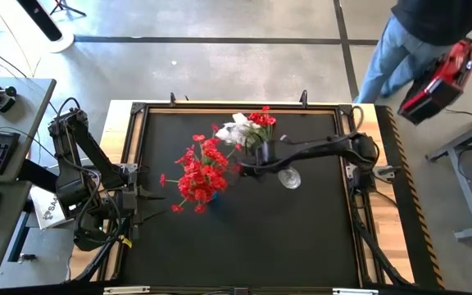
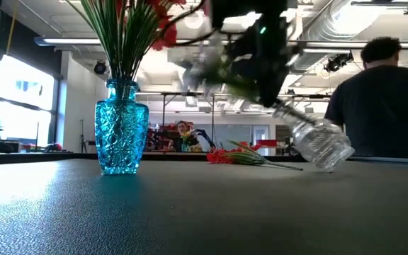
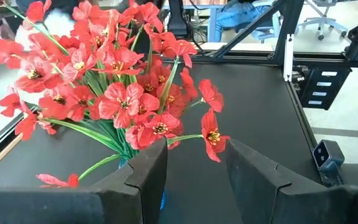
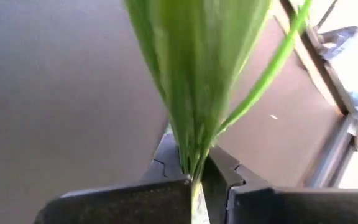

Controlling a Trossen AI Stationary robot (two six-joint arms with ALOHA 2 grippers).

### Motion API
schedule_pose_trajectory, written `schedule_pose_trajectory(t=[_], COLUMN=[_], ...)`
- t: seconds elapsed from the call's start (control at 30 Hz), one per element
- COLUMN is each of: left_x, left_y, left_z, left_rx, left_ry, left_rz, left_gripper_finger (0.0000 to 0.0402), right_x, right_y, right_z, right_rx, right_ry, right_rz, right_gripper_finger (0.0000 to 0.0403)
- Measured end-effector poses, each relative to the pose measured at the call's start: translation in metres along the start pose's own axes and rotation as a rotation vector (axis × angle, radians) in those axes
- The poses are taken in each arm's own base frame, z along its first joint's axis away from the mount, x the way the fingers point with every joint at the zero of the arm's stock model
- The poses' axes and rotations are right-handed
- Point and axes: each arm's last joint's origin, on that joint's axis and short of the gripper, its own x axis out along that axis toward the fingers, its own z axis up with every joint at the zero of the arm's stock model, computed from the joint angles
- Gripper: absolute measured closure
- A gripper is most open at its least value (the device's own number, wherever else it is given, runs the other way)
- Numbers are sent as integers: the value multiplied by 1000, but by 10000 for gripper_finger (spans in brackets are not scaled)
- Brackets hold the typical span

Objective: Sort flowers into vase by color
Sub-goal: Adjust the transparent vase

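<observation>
- Right end effector (image 4: 194, 180) is clamped tight on green stems (image 4: 194, 81), mid-desk toward the far edge, holding white flowers (image 1: 238, 131).
- A clear vase (image 2: 321, 144) tilts beneath it; loose red flowers (image 2: 222, 156) lie behind.
- Blue vase (image 2: 122, 134) holds red flowers (image 1: 199, 174) centrally.
- Left end effector (image 3: 194, 180) waits part-open near the left edge.
- Black desk (image 1: 301, 238); a person (image 2: 381, 106) stands beyond.
</observation>
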Motion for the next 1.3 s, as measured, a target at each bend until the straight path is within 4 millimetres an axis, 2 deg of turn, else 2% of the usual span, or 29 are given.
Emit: schedule_pose_trajectory(t=[0.2, 0.27, 0.37, 0.57, 0.73, 0.9, 1.07, 1.17, 1.3], left_x=[0, 0, 2, 4, 4, 4, 4, 4, 4], left_y=[0, -1, -3, -7, -7, -7, -7, -7, -7], left_z=[-1, -1, -3, -5, -5, -5, -5, -5, -5], left_rx=[4, 8, 20, 37, 36, 35, 34, 34, 34], left_ry=[14, 15, 19, 25, 24, 18, 15, 15, 15], left_rz=[-9, -8, -4, 2, 2, 7, 8, 8, 8], left_gripper_finger=[250, 250, 250, 250, 250, 250, 250, 250, 250], right_x=[-47, -56, -54, -38, -32, -32, -33, -33, -33], right_y=[-4, -4, -7, -19, -26, -31, -31, -31, -32], right_z=[-44, -60, -88, -145, -177, -195, -201, -201, -202], right_rx=[69, 91, 148, 305, 379, 345, 314, 313, 308], right_ry=[-114, -169, -201, -266, -352, -420, -477, -471, -449], right_rz=[-46, -21, -29, -22, 51, 88, 92, 90, 88], right_gripper_finger=[403, 403, 403, 403, 403, 403, 394, 359, 278])
